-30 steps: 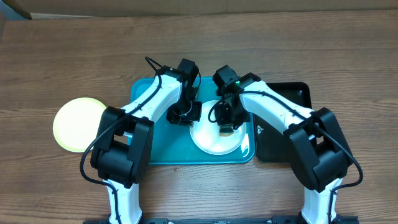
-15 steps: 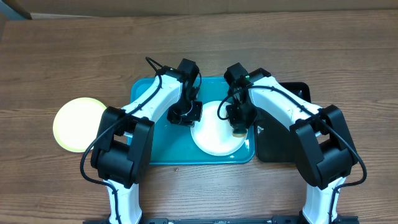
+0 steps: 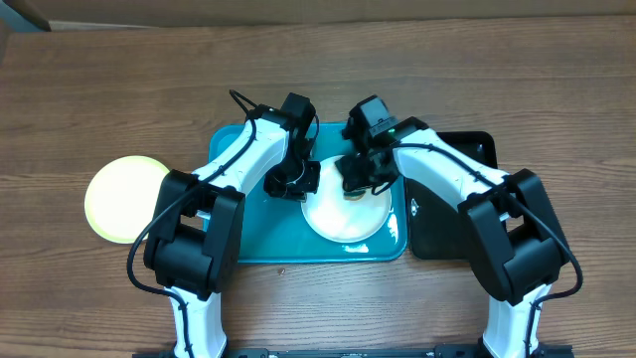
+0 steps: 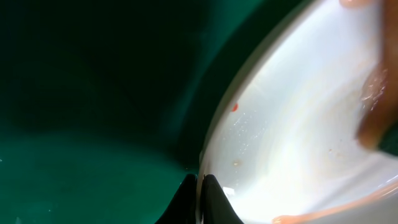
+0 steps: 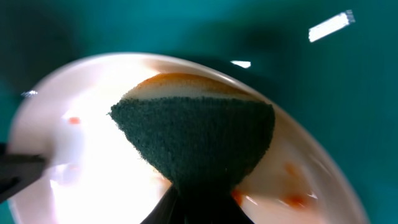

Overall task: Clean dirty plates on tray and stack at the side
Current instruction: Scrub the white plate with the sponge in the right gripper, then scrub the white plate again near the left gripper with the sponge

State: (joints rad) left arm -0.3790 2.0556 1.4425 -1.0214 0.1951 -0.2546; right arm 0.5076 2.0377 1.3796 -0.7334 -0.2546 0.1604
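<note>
While arms [image 3: 253,149] overhang the tray [image 3: 273,237], yellow plate [image 3: 121,199] sits apart.

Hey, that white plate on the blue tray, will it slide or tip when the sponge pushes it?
Probably slippery: the white plate looks glossy and wet, on a glossy tray. It seems rigid and shallow, so pressure near its rim might tip it. The left gripper pinching the rim likely steadies it against the sponge.

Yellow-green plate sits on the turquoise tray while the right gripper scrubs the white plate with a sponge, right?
No. The overhead view shows the yellow-green plate on the table, left of the tray; the right gripper scrubs the white plate with a sponge.
</note>
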